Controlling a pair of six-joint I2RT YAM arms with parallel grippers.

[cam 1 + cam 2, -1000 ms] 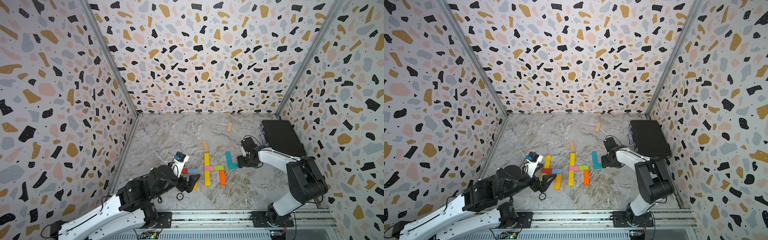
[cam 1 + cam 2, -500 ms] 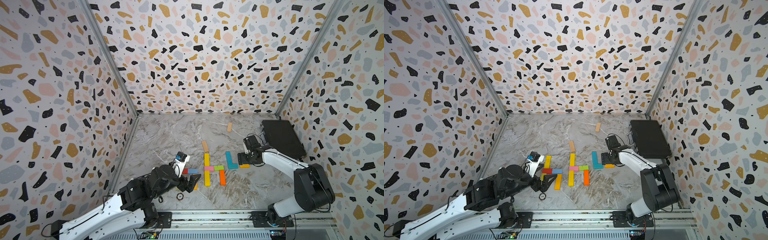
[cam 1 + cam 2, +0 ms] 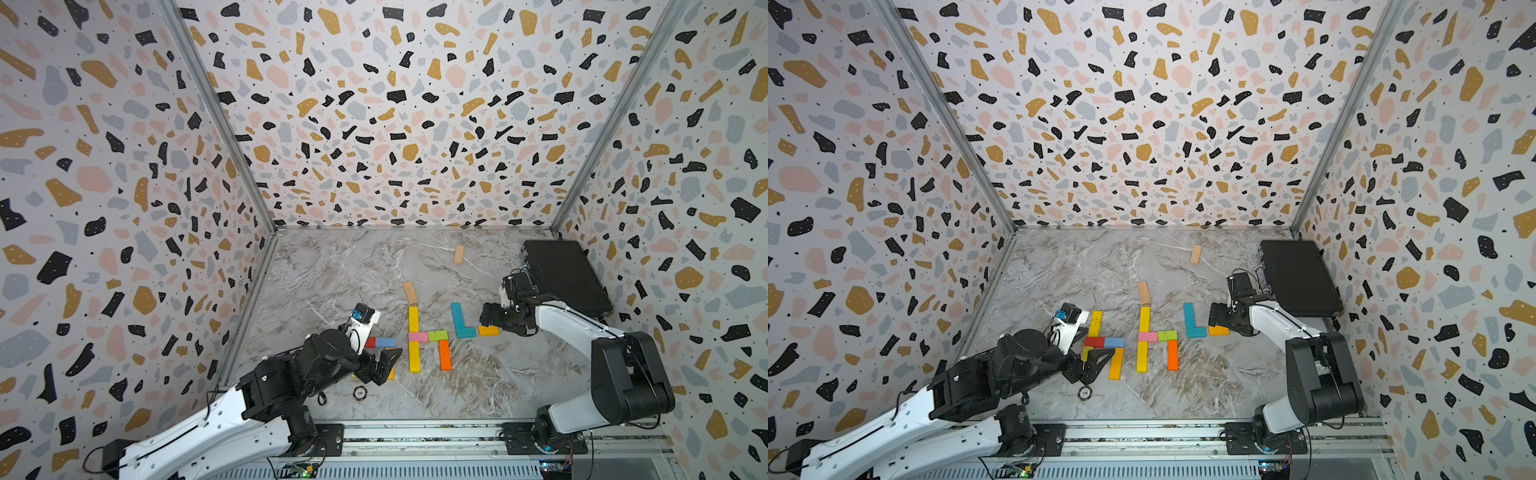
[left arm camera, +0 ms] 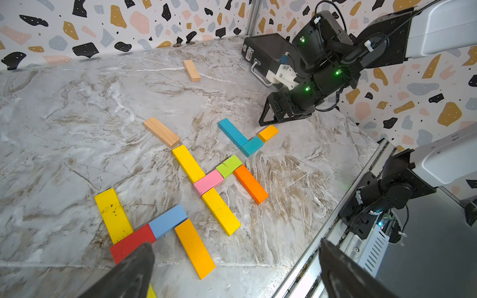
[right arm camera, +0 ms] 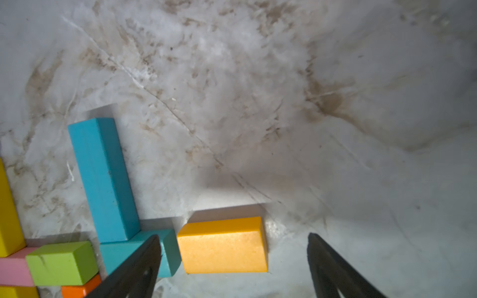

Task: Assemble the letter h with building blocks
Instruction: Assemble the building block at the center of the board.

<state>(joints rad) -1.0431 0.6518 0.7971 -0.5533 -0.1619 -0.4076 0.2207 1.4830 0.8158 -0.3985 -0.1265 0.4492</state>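
While the right gripper (image 5: 232,235) and left gripper (image 4: 235,243) gape empty, a low sideways pull-back could shove the short orange block (image 5: 223,245) away from the teal block (image 5: 169,249).

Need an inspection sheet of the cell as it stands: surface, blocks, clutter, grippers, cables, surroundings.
Surface: marble-pattern tabletop, brown stains.
Job's things: all lie flat. Left block group is partly hidden by the arm in both top views. Middle h is yellow, pink, green and orange. Long teal block meets short teal block; short orange block sits close beside it, slightly skewed. Two plain wood blocks are loose.
Clutter: black case, closed; round disc.
Grippers: left gripper open, holding nothing; right gripper open over the short orange block, not gripping it.
Cables: cable on the right wrist, off the blocks.
Surroundings: terrazzo walls; front rail.
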